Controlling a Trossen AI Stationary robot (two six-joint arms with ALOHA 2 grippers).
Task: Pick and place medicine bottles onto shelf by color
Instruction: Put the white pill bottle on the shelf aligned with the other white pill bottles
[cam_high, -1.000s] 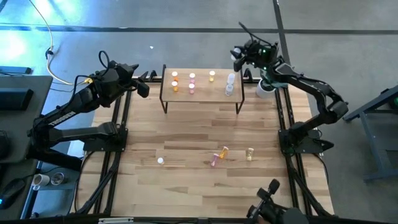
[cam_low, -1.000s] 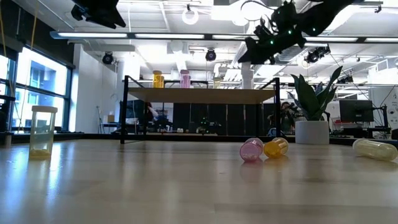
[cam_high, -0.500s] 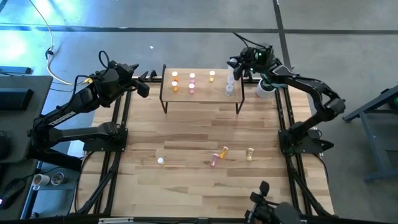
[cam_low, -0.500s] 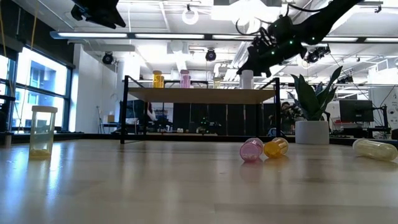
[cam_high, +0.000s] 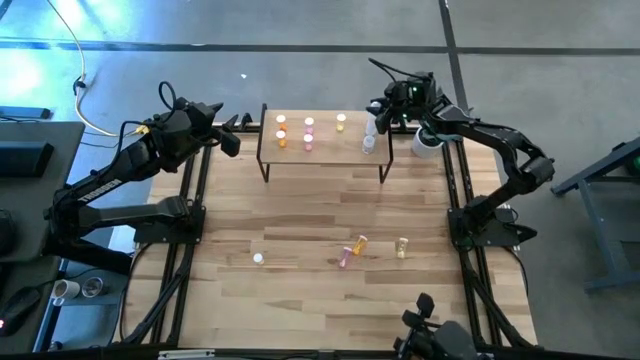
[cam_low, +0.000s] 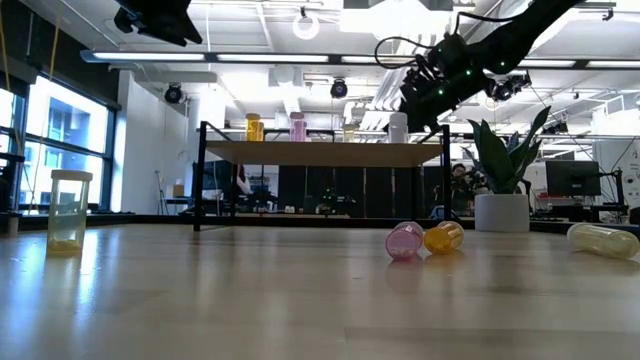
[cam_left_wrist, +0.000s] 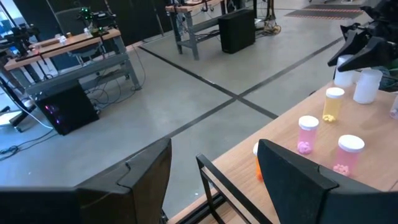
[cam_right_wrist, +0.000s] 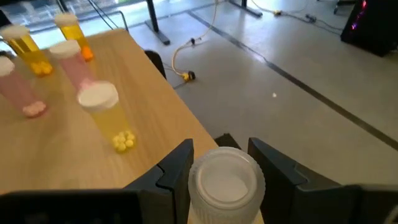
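The shelf (cam_high: 325, 150) stands at the table's far side with orange (cam_high: 281, 140), pink (cam_high: 309, 142) and yellow (cam_high: 341, 120) medicine bottles upright on it. My right gripper (cam_high: 382, 112) is over the shelf's right end, shut on a clear white-capped bottle (cam_low: 398, 127); two more clear bottles (cam_left_wrist: 367, 85) stand beside it. My left gripper (cam_left_wrist: 211, 168) (cam_high: 228, 142) hangs open and raised, left of the shelf. On the table near its front, a clear bottle (cam_low: 70, 210) stands upright, and a pink (cam_low: 404, 241), an orange (cam_low: 443, 236) and a pale yellow bottle (cam_low: 603, 239) lie on their sides. My right gripper pinches the clear bottle at its capped top end (cam_right_wrist: 227, 177), one finger (cam_right_wrist: 177, 165) on each side. The fingers come slanting down from the table's right side. The bottle is upright, its bottom at the shelf board's right end; whether it rests there I cannot tell.
The shelf's thin black legs (cam_low: 200, 180) stand on the tabletop. A potted plant in a white pot (cam_high: 425, 142) sits on the table beside the right arm. Room furniture shows beyond the far edge. Bare tabletop (cam_high: 300, 205) lies between the shelf and the loose bottles.
My right gripper has come down toward the shelf's right end and tipped further downward, carrying the clear bottle. The bottle now shows upright at the shelf board. My left arm has kept still.
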